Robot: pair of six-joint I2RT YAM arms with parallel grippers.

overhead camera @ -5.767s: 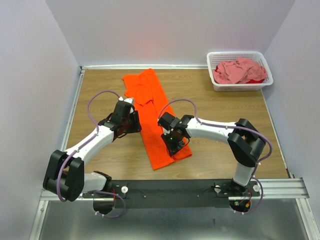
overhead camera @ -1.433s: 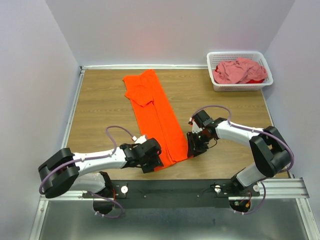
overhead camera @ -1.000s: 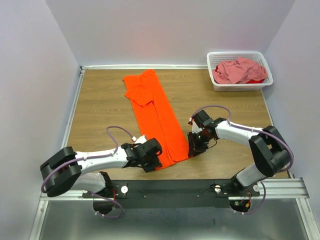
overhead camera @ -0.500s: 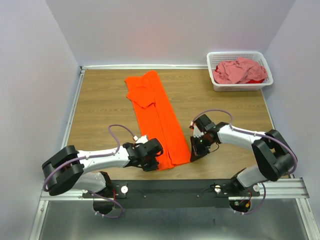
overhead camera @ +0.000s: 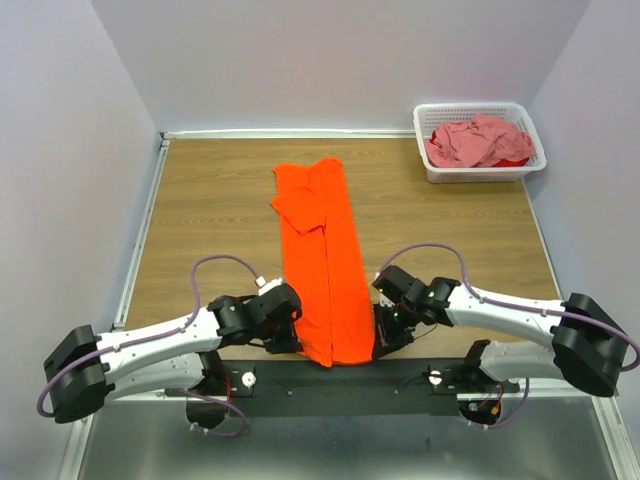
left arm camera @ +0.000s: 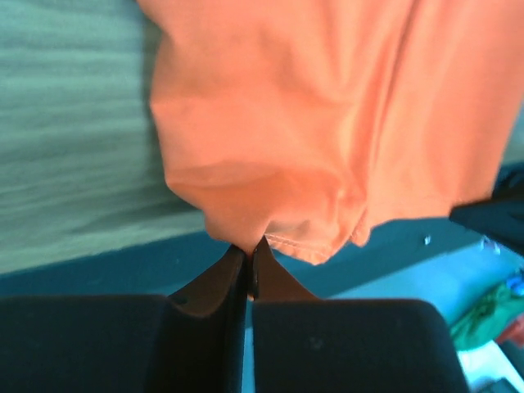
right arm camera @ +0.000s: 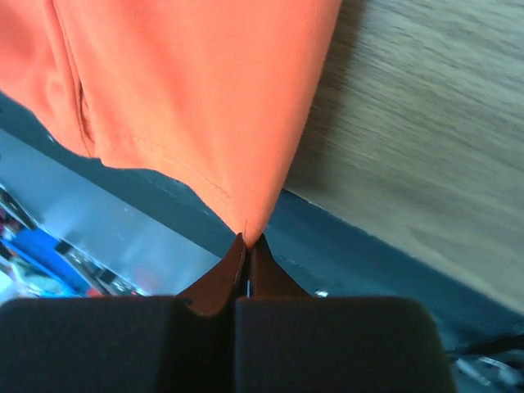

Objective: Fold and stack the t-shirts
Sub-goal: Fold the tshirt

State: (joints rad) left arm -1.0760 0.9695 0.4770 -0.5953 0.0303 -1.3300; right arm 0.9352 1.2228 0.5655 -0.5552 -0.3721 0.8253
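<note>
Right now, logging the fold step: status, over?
Left tool and right tool shut on orange t-shirt, near hem corners. Pink t-shirt in basket. Nothing in the way.

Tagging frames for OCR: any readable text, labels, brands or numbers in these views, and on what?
None readable in any view.
orange t-shirt: plain, no print or tag showing.
white basket and pink shirt in it: no label visible.
blurred clutter below the table edge in the left wrist view: too blurred to read.

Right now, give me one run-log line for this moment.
left hand: shut on orange t-shirt, near-left corner | right hand: shut on its near-right corner | pink t-shirt: in basket
</note>
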